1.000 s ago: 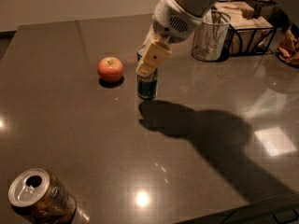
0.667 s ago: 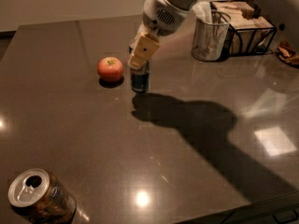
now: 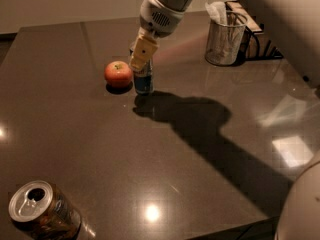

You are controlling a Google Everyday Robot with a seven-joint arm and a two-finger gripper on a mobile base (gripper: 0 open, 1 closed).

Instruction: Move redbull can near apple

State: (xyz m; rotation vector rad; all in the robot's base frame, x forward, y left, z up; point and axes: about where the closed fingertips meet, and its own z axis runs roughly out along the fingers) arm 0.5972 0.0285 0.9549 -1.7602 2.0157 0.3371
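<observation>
gripper (image 3: pixel 141 64) clamped around top of redbull can (image 3: pixel 144 82); can upright on dark table (image 3: pixel 200 184), just right of apple (image 3: pixel 118 73) (whether they touch: cannot tell); patterned can (image 3: pixel 42 216) well apart, front-left corner

Hand (image 3: pixel 140 66) on redbull can (image 3: pixel 143 83), right of apple (image 3: pixel 118 74)

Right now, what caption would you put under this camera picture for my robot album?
Robot's hand holds the redbull can upright, close beside the apple on the dark table.
</observation>
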